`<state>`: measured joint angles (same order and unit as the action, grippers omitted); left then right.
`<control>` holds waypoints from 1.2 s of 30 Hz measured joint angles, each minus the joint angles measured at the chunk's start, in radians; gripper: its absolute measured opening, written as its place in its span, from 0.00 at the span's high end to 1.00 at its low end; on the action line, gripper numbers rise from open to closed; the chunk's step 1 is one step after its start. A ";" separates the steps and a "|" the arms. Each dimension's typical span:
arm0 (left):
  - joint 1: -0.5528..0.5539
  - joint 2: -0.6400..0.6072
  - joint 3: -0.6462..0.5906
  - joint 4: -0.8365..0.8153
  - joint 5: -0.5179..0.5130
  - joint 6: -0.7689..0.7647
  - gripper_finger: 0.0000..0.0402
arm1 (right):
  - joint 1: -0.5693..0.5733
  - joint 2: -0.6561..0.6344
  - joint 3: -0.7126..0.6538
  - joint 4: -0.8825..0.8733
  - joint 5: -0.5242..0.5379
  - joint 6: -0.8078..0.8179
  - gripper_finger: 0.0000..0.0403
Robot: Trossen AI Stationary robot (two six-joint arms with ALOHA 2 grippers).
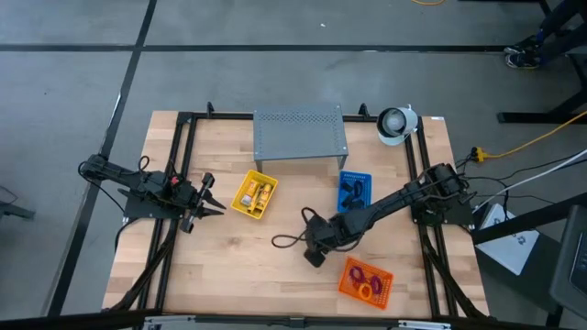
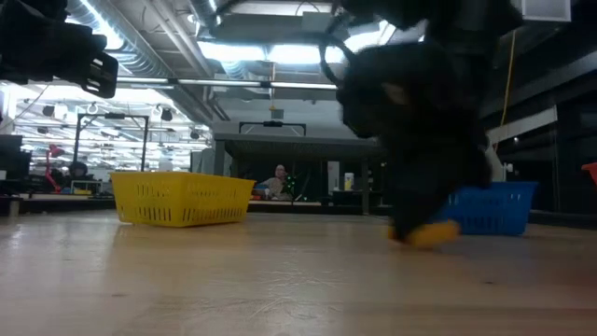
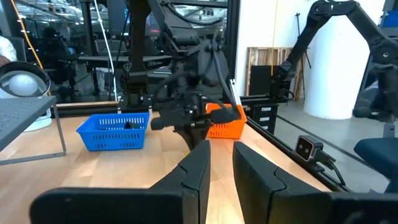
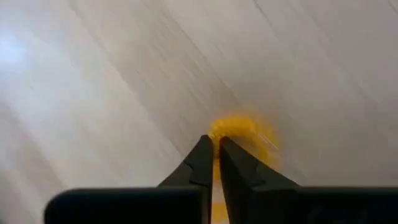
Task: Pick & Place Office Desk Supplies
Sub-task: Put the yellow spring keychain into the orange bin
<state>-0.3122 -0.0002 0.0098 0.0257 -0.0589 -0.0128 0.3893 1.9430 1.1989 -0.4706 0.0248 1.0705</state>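
Right end effector (image 1: pixel 313 259) pinching a yellow loop (image 4: pixel 244 133) off the tabletop (image 1: pixel 248 266).
Its fingers are nearly shut on the loop's rim, which lies just beyond the tips. Next it likely calls for a lift and a carry to the orange tray (image 1: pixel 367 282) just beside it. The left end effector (image 1: pixel 213 197), slightly parted, waits near the yellow tray (image 1: pixel 254 194).
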 joint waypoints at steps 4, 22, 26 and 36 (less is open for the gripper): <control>0.000 0.000 0.000 0.000 0.000 0.000 0.84 | -0.040 0.000 0.000 0.213 -0.021 0.031 0.97; 0.000 0.000 0.000 0.000 0.000 0.000 0.84 | -0.078 -0.066 0.233 0.817 -0.374 -0.065 1.00; 0.000 0.000 0.000 0.000 0.000 0.000 0.83 | -0.054 -0.098 0.322 0.620 -0.381 -0.138 1.00; 0.000 0.000 0.000 0.000 0.000 0.000 0.83 | 0.015 -0.226 0.376 0.135 -0.244 -0.155 1.00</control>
<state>-0.3120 -0.0002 0.0098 0.0257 -0.0587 -0.0128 0.4045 1.7169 1.5749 -0.3357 -0.2191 0.9155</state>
